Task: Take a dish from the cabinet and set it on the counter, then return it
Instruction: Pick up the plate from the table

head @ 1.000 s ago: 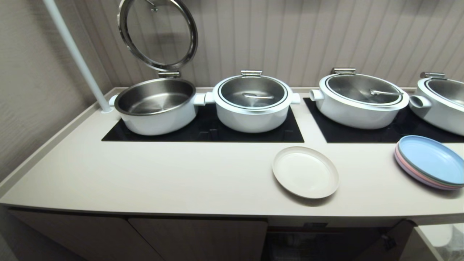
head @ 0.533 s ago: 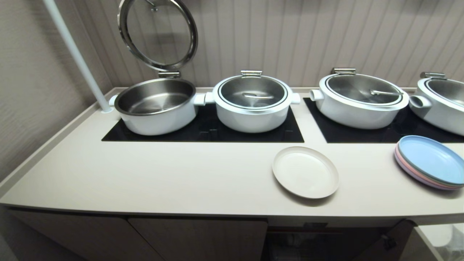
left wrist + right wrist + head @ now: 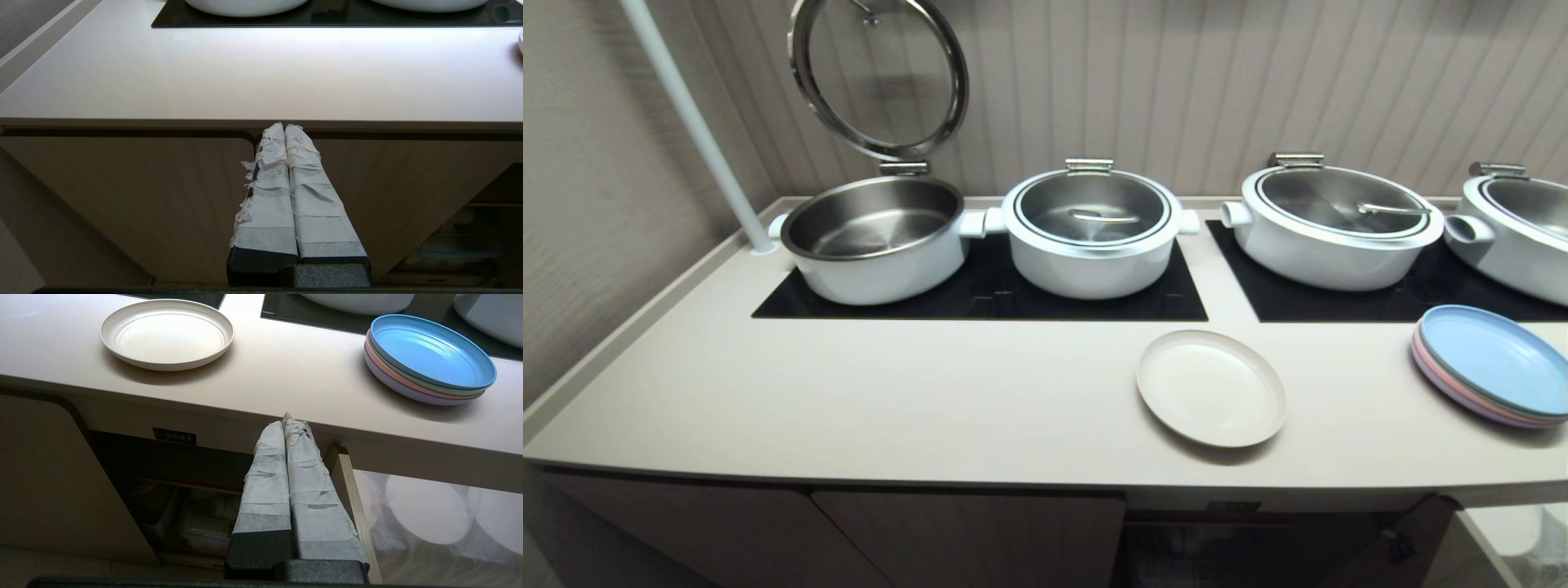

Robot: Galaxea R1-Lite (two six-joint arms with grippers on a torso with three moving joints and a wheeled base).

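Observation:
The cream-beige dish (image 3: 1211, 387) lies flat on the counter (image 3: 931, 392), right of centre and near the front edge; it also shows in the right wrist view as the dish (image 3: 166, 332). Below the counter the cabinet (image 3: 171, 482) stands with its door (image 3: 354, 506) swung open and a small black label (image 3: 174, 436) above the dark inside. My right gripper (image 3: 284, 420) is shut and empty, held low in front of the cabinet opening. My left gripper (image 3: 284, 127) is shut and empty too, parked before closed cabinet doors (image 3: 122, 196). Neither arm shows in the head view.
A stack of pastel plates (image 3: 1490, 363) with a blue one on top sits at the counter's right end. Several white pots stand on black cooktop panels (image 3: 980, 298) at the back; the leftmost pot (image 3: 874, 237) has its lid (image 3: 880, 73) raised. A white pole (image 3: 698, 131) rises at back left.

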